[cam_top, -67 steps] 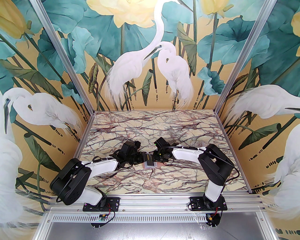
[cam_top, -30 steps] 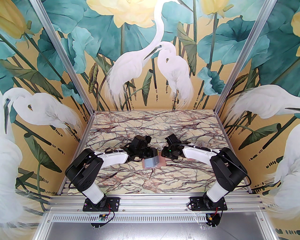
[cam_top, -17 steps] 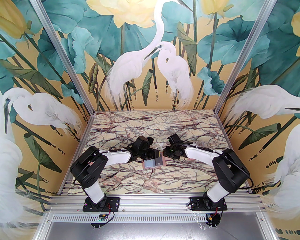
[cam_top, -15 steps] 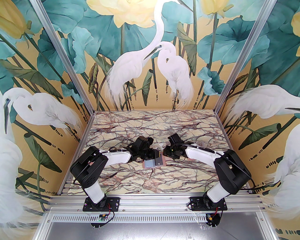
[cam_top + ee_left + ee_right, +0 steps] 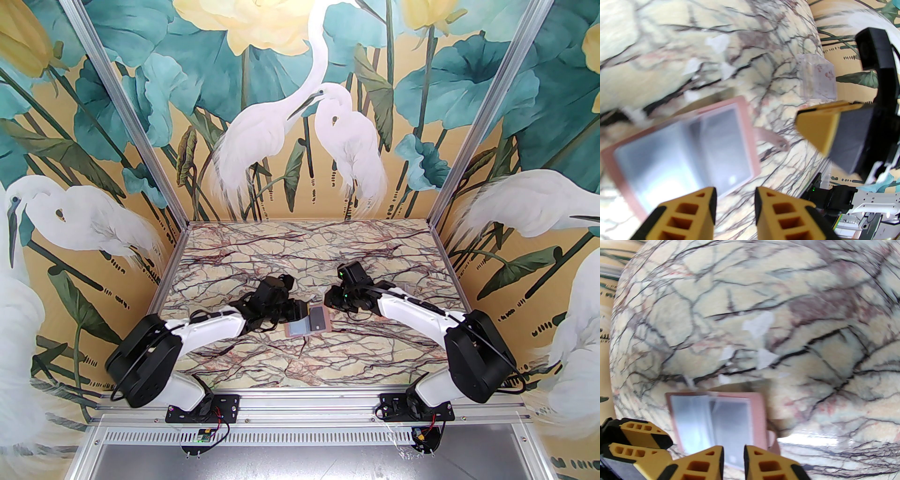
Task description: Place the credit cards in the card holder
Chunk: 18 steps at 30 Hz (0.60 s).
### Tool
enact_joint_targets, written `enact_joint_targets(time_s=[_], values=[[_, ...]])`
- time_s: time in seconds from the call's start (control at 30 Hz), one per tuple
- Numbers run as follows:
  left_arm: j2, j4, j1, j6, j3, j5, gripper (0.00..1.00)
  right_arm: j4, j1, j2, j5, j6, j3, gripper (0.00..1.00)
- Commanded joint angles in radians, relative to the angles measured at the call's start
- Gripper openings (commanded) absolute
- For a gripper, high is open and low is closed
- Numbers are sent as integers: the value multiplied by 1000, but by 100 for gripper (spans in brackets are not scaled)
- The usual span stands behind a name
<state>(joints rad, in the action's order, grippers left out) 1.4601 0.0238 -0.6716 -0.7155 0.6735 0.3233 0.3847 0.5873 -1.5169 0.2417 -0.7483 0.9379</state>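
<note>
Pink card holder (image 5: 307,324) spread flat on worktop (image 5: 300,365) centre, long axis left-right. Just beyond: left hand (image 5: 735,189) released, empty; right hand (image 5: 733,448) nearly clenched, empty. Clear plastic box (image 5: 816,79) farther back-right, nearer right hand; it should fetch.

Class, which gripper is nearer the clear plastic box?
Right. The right gripper sits left of the clear plastic box; the left gripper lies farther left, across the card holder.
</note>
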Motion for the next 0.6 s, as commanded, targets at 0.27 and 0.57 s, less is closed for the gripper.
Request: enact_joint_targets(time_s=[0.27,0.57], values=[[-80,56,79,-34,-192,-62,36,281,18,-20,-189,179,158,35],[-2,152,86,-36,-214,-18,33,366,-70,55,-279,222,153,41]])
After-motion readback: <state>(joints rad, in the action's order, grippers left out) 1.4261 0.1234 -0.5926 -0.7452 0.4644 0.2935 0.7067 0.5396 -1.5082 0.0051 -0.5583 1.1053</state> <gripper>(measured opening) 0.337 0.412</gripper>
